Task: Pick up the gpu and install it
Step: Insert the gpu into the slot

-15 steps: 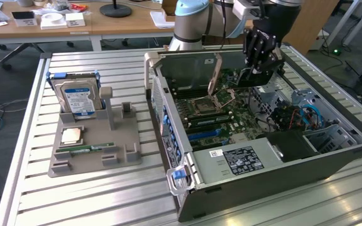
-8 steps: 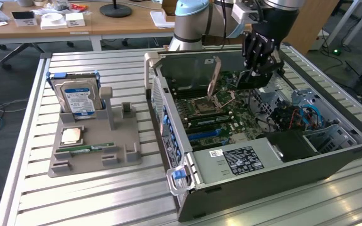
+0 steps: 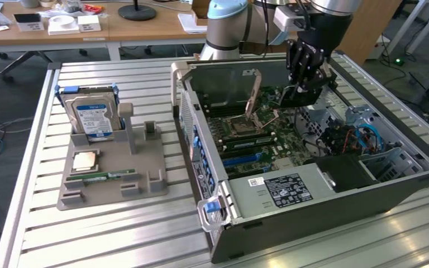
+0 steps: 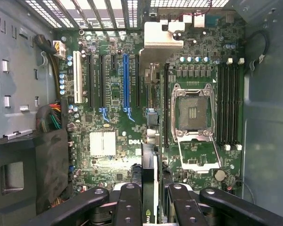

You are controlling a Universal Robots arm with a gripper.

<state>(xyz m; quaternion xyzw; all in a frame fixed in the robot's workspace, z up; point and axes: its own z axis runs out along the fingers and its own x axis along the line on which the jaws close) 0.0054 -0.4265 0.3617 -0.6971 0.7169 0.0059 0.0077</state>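
Claw (image 3: 304,86) closed on the gpu (image 4: 148,172), which it holds edge-on between its fingers (image 4: 130,207) inside the open computer case (image 3: 311,212) on the table (image 3: 87,234). From the wrist view the card appears as a thin dark slab with a green edge. The motherboard (image 4: 113,141) and its blue slot (image 4: 126,80) lie beneath the claw.

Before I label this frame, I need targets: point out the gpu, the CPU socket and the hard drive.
gpu (image 4: 149,181): wrist view, on the card's dark edge.
CPU socket (image 4: 193,113): wrist view, middle of the socket's contacts.
hard drive (image 3: 95,120): exterior view, on its label.
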